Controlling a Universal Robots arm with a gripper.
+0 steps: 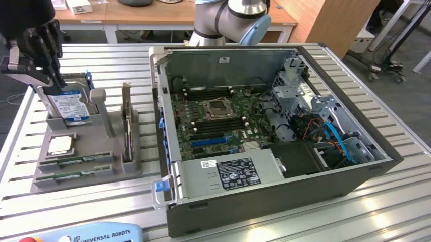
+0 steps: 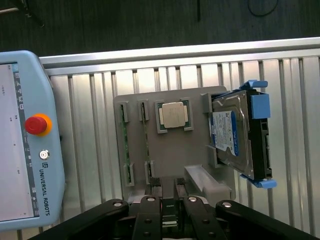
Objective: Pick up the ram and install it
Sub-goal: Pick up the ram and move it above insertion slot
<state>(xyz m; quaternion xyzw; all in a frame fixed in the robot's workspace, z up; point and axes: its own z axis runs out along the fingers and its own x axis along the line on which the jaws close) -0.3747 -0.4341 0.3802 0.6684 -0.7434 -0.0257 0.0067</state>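
- Gripper hangs over the hard drive at one fixture end; opening state: part open.
- Ram stands edge-up in opposite-end slots, exposing a graspable edge.

My slatted aluminium table, grey parts holder resting on it toward the exterior view's left, open computer case beside that, my teach pendant at the near edge.

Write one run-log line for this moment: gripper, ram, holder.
gripper: over holder, near hard drive | ram: both sticks in holder slots | case: open
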